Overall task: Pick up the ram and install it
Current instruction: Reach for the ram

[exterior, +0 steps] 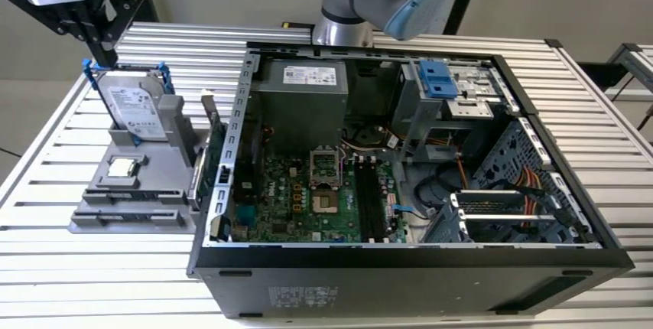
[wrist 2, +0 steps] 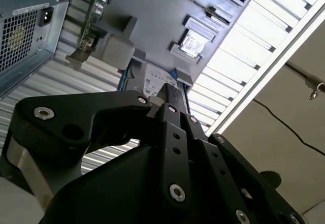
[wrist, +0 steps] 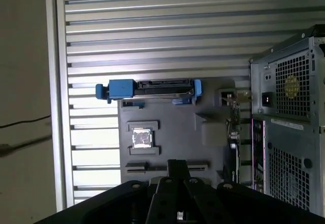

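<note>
Gripper (exterior: 104,52) hanging over the parts holder, fingers together and clamping nothing.
It is hovering high above the far end of the grey holder (exterior: 153,218) on the exterior view's left, beside the open computer case (exterior: 408,264). A thin strip, seemingly the ram (wrist: 147,167), is lying edge-up in the holder's near slot. White labels are showing on the hard drive (exterior: 133,107) and the power supply (exterior: 306,76), but I cannot read their print.

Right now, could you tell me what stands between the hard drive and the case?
In the exterior view, a green card stands on edge between the hard drive and the case.
</note>
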You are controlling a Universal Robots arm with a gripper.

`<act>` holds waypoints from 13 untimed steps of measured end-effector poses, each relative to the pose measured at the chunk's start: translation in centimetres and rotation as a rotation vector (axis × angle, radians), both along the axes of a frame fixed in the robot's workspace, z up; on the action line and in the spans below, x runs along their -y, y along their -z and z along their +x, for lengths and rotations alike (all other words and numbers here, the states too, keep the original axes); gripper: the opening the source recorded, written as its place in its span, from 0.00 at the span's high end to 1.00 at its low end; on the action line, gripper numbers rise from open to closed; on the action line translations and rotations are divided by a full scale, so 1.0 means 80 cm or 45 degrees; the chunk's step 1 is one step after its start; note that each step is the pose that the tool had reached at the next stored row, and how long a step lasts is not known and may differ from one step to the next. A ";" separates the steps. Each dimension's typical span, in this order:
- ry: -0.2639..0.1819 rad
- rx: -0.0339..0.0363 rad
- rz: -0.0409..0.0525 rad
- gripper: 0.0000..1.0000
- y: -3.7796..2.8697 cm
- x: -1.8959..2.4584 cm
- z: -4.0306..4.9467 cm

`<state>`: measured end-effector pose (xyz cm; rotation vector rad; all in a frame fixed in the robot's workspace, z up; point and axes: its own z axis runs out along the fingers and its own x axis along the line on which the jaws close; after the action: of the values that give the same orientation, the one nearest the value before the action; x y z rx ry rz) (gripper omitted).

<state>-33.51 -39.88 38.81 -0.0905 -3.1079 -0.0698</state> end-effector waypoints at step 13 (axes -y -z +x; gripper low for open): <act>0.000 -0.0057 0.000 1.00 0.0008 0.0000 -0.010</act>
<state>-34.31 -39.88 38.75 -0.0902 -3.1035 -0.0695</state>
